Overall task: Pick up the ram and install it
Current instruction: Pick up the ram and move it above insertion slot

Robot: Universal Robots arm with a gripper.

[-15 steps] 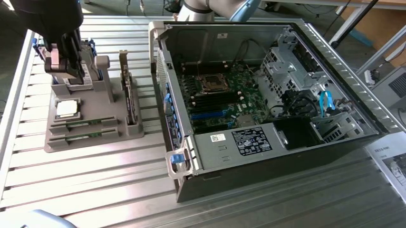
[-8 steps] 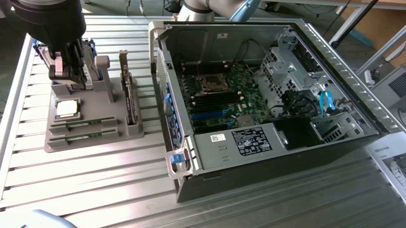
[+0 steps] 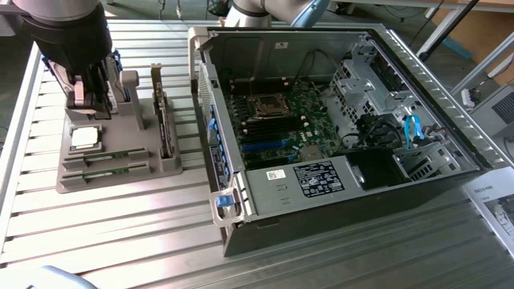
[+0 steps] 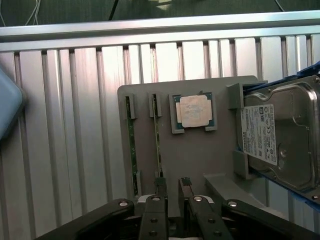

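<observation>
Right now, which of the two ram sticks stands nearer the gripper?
The ram stick beside the processor; the other stick sits a slot farther from the gripper.

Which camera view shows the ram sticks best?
The wrist view: both ram sticks show lengthwise, edge-up in the holder. The exterior view shows them as thin green strips low in slots.

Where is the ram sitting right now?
The ram stands on edge in the grey holder, between a second stick and the processor chip, close to the open gripper; the holder sits at the exterior view's left of the computer case.
</observation>
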